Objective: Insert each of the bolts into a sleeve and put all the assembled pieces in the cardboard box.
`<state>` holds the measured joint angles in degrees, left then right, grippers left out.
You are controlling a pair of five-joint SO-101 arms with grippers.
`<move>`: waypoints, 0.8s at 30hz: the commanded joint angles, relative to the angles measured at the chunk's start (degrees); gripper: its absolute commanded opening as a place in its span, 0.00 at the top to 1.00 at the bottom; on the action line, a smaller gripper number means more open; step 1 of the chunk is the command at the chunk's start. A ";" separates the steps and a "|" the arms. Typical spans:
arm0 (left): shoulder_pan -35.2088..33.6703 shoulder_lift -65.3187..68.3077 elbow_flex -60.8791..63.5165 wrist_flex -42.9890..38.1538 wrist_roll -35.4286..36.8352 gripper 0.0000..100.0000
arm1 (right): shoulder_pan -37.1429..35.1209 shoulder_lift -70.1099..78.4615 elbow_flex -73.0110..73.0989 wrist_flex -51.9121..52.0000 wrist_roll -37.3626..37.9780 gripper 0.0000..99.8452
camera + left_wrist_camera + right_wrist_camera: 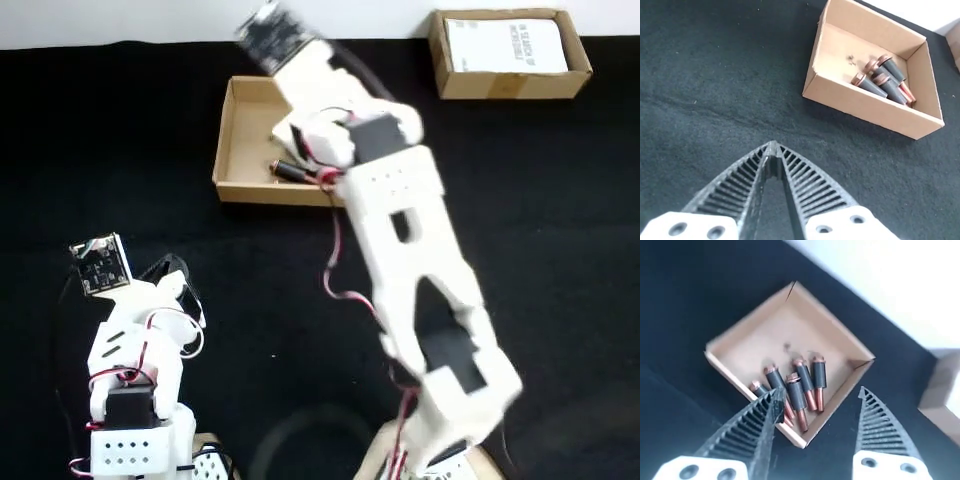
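The cardboard box (238, 140) lies at the back middle of the black table. Several copper bolts in dark sleeves (292, 171) rest in it near its front right corner. The right arm (400, 230) stretches out over the box. Its gripper (820, 391) hangs open above the box (785, 325), with nothing between its fingers and the assembled pieces (800, 385) just below. The left arm (130, 340) stays drawn back at the near left. Its gripper (772, 147) is shut on nothing above bare cloth, well short of the box (840, 40) and its pieces (882, 80).
A second cardboard box (510, 85) with a white sheet in it stands at the back right. Black cloth covers the table, with open room between the left arm and the box. Red wires hang from the right arm.
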<state>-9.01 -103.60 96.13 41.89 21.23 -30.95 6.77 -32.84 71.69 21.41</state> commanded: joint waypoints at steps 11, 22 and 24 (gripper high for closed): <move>0.92 4.44 1.19 1.67 -0.53 0.99 | 6.55 -38.29 -0.75 23.43 -18.02 0.79; 1.01 10.24 1.54 1.85 -6.07 0.99 | 17.89 -67.12 25.89 29.23 -23.30 0.79; 1.01 10.59 1.54 1.85 -6.24 0.99 | 17.89 -74.51 37.76 28.62 -23.21 0.79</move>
<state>-8.92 -93.67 96.13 43.65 15.87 -13.98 -58.11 -10.86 100.44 -1.63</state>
